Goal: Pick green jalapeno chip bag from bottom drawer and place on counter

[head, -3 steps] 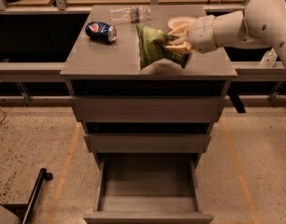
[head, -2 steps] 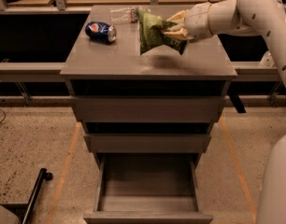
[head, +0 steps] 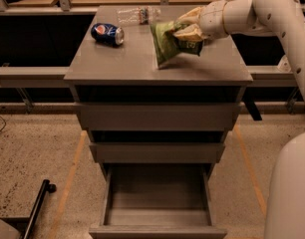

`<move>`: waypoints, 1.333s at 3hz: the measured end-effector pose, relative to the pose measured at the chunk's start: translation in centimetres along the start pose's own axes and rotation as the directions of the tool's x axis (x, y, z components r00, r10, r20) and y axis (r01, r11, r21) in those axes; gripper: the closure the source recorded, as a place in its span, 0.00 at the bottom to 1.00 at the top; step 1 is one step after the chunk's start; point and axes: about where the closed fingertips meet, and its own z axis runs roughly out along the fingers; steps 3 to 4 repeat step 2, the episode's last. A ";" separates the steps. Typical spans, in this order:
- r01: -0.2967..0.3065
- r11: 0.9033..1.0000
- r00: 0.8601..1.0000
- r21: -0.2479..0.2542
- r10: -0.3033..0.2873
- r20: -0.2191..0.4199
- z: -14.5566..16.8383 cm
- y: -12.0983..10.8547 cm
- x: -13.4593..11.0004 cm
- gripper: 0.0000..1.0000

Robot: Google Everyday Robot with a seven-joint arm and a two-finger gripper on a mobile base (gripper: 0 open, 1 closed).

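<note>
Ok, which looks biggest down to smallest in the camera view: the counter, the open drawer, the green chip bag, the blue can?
1. counter, largest
2. bottom drawer, though nearer the camera
3. green jalapeno chip bag, at the gripper over the counter
4. blue soda can, smallest

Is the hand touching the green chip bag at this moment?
Touching. The camera view shows the hand above the right rear part of the counter, opening around the upper part of the green jalapeno chip bag.
</note>
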 end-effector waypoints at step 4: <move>-0.001 1.000 1.000 -0.006 0.001 0.004 0.5 0.2 -0.1 0.00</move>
